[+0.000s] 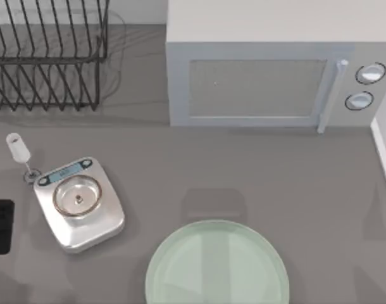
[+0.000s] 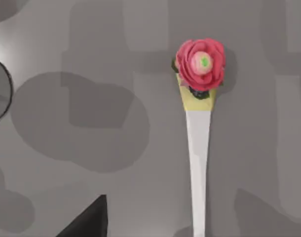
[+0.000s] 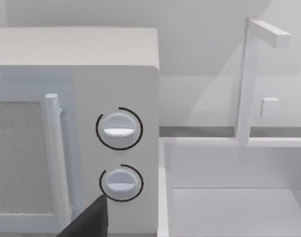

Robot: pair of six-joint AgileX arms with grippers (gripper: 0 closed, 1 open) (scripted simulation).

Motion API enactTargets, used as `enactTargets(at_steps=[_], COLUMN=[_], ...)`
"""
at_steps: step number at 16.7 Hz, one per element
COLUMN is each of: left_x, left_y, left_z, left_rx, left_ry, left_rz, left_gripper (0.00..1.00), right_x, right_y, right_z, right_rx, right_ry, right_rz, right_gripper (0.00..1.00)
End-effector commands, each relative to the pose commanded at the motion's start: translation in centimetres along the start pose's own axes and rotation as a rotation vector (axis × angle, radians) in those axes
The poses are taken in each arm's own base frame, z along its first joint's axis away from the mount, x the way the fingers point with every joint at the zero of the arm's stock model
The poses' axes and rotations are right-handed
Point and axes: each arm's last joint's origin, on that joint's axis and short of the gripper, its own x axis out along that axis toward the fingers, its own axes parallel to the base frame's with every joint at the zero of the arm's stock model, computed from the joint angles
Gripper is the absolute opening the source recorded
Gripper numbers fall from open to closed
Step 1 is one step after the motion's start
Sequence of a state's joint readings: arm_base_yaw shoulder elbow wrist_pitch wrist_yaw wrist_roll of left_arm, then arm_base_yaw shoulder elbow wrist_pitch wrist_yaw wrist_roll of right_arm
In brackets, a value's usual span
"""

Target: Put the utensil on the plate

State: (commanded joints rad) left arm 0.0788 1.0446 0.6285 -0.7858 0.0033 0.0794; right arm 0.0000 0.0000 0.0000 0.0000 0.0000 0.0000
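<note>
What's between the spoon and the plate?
The scale sits on the straight line from the spoon, at the table's left, to the plate. The spoon's head is by the scale's corner.

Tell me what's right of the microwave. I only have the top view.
Observer: The right wrist view shows a white sink directly beside the microwave.
Operator: Tap on it?
Observer: Yes, a white faucet stands at its back edge.
Operator: Left wrist view?
Observer: A white handle lies on the grey table, tipped with a red rose.
</note>
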Motion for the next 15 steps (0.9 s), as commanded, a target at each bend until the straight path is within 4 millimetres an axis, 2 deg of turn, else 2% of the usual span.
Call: enactTargets(at_steps=[4,7,13,15], left_x=[1.0,1.5,1.6,2.5], left_y=[0.7,1.1,1.0,1.0], left_z=[2.6,3.9,4.0,3.8], left_rx=[-0.001,-0.003,0.000,-0.003], left_ry=[0.258,0.349,0.361,0.367], left_rz=[-0.017,-0.025,-0.027,-0.027], left_gripper=[1.00,1.00,1.00,1.00], right_x=[0.0,0.0,0.0,0.0], right_y=[0.0,0.0,0.0,0.0], right_z=[0.0,0.0,0.0,0.0], right_rx=[0.000,0.000,0.000,0.000], right_ry=[0.000,0.000,0.000,0.000], right_rz=[0.000,0.000,0.000,0.000], right_gripper=[1.00,1.00,1.00,1.00])
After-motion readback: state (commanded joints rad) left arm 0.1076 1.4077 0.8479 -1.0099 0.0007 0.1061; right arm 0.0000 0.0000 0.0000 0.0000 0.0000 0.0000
